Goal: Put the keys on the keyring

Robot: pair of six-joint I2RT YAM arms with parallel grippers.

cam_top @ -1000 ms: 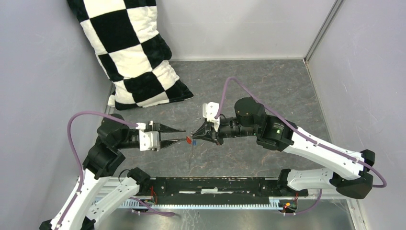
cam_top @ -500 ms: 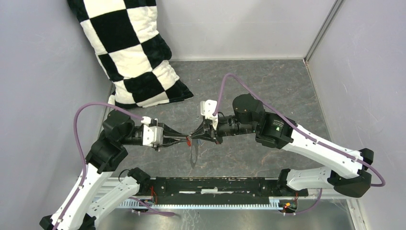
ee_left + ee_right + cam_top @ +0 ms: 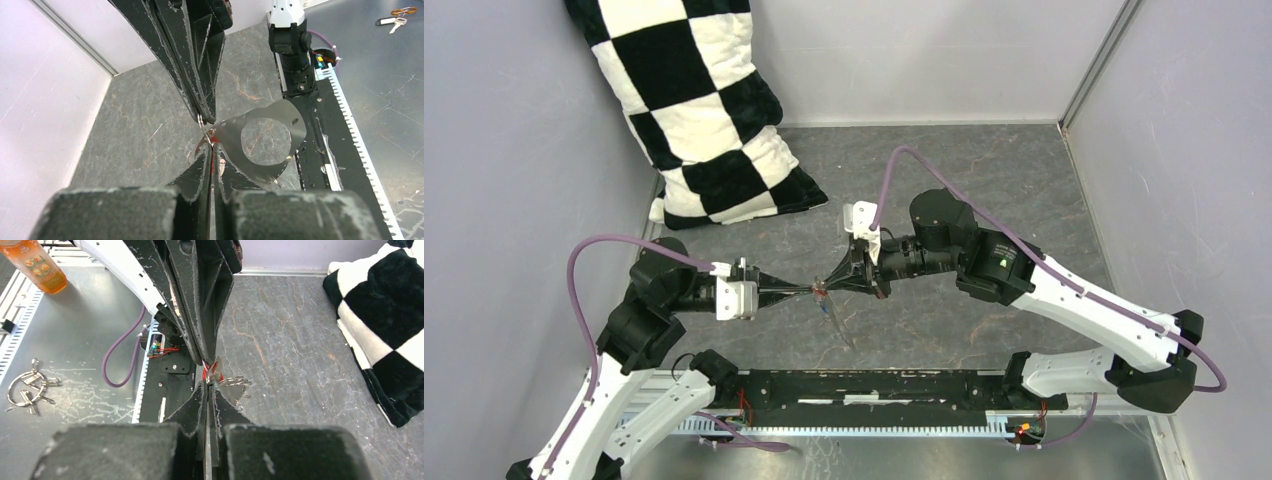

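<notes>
My two grippers meet tip to tip above the middle of the grey floor. My left gripper (image 3: 808,290) is shut, and the red key (image 3: 213,141) shows between its fingertips. My right gripper (image 3: 830,285) is shut on the keyring (image 3: 280,118), a flat grey loop that hangs to the right of the tips in the left wrist view. From the top view the keyring (image 3: 836,322) is a thin edge-on sliver below the tips. The red key (image 3: 210,371) and small wire rings (image 3: 232,382) sit at the right gripper's tips (image 3: 208,383). I can just make out the blue key below the red key in the top view.
A black and white checkered pillow (image 3: 694,110) leans in the back left corner. A black rail (image 3: 874,385) runs along the near edge between the arm bases. Outside the enclosure lie a key bunch (image 3: 27,388), an orange bottle (image 3: 37,265) and more keys (image 3: 397,15).
My left gripper was open a second ago; it has shut on the red key at the right gripper's tips. The hanging keyring has swung slightly to the right.
</notes>
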